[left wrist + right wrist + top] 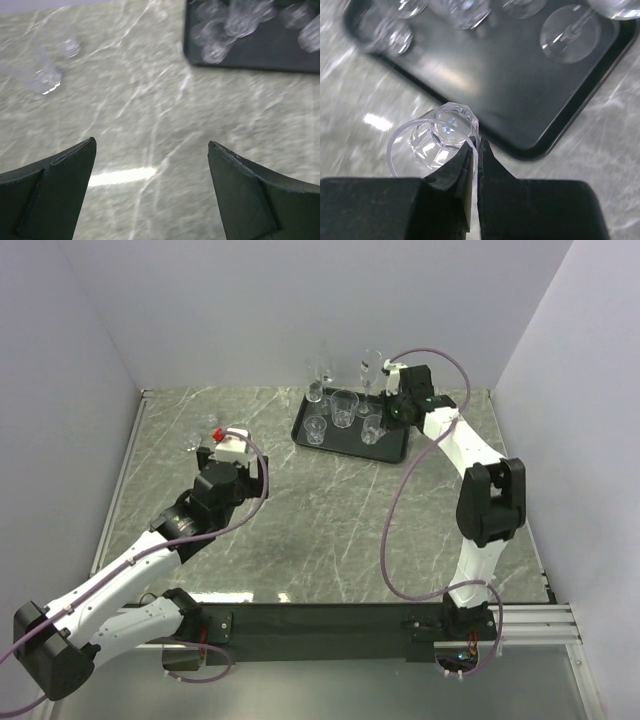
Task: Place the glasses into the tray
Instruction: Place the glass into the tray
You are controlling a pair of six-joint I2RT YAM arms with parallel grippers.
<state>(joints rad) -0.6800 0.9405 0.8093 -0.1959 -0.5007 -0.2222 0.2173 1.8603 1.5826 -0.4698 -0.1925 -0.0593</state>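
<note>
- At the far left, the left arm stretches out over the grey marble table. The left claw stands wide. Its two dark fingers are far apart, with only bare marble between them.
- Just beyond that claw, toward the left wall, two loose glasses stand on the table, well apart from the tray. They are blurred in the wrist view, so I cannot tell their shapes.
- At the back centre, the black tray lies flat on the marble near the rear wall.
- Several clear glasses stand inside the tray. A short tumbler is at the near left, and a wider glass is behind it toward the middle. Tall thin flutes stand along the far rim.
- At the right, the right arm bends in toward the tray's right end. The right claw is narrow, pinched on the rim of a small faceted tumbler, with one finger inside the wall and one outside.
- From above, the held tumbler appears over the tray's right end. From the wrist camera it shows against the marble just outside the tray's rounded corner. I cannot tell which is true, nor whether it is lifted or resting.
</note>
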